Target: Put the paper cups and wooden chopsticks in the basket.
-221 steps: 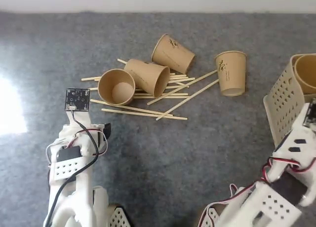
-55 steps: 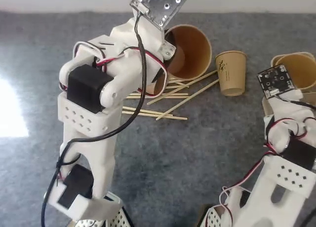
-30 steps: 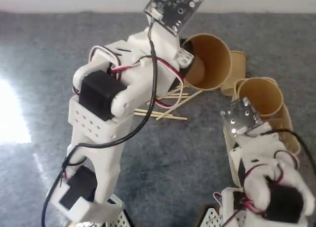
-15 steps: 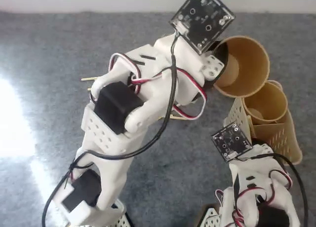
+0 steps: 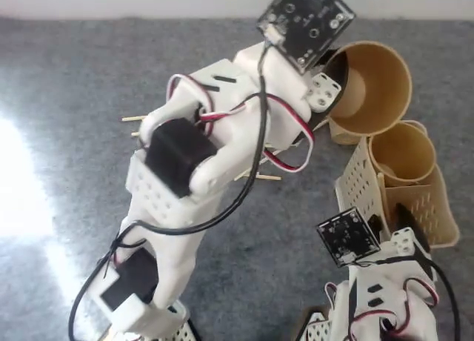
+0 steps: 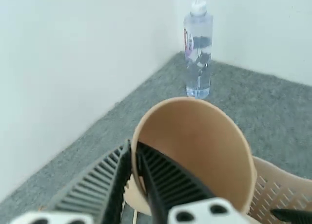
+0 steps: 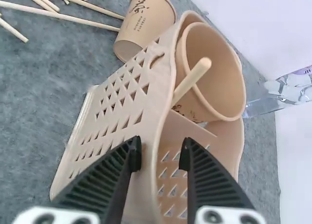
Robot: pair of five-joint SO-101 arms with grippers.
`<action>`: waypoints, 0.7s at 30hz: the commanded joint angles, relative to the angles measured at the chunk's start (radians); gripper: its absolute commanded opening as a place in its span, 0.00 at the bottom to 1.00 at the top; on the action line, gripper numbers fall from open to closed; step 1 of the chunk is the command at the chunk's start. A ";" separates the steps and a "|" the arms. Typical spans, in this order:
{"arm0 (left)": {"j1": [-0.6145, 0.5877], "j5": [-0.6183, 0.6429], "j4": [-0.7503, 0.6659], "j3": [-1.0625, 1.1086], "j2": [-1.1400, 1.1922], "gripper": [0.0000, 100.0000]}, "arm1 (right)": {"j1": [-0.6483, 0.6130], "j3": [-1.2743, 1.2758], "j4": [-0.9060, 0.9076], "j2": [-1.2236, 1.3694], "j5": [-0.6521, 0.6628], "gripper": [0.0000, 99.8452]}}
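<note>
My left gripper (image 6: 134, 150) is shut on the rim of a tan paper cup (image 6: 200, 146), one finger inside and one outside. In the high view this cup (image 5: 374, 85) hangs tilted in the air just beyond the beige perforated basket (image 5: 355, 185). My right gripper (image 7: 158, 151) straddles the basket's wall (image 7: 122, 121) and is part open. A second paper cup (image 7: 209, 73) sits in the basket with a wooden chopstick (image 7: 190, 83) in it. A third cup (image 7: 141, 19) lies on its side on the carpet beside the basket. Loose chopsticks (image 7: 63, 14) lie beyond it.
Grey carpet covers the floor. A clear water bottle (image 6: 197, 48) stands near the white wall behind the basket. My left arm (image 5: 215, 156) hides most of the chopstick pile in the high view; a few ends (image 5: 133, 119) stick out.
My left arm swung right and lifted the cup from the pile to over the basket. The right arm drew the basket in from the right edge.
</note>
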 commanded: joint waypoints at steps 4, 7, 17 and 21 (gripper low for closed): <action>-0.009 0.005 0.054 -0.094 -0.012 0.01 | 0.033 -0.078 0.004 -0.002 0.006 0.14; -0.009 0.005 0.071 -0.094 -0.014 0.01 | 0.041 -0.144 -0.028 -0.002 -0.055 0.14; -0.008 0.005 0.092 -0.094 -0.014 0.01 | 0.041 -0.319 -0.008 -0.004 -0.190 0.14; -0.003 0.006 0.095 -0.094 -0.014 0.01 | 0.041 -0.466 0.050 -0.004 -0.284 0.14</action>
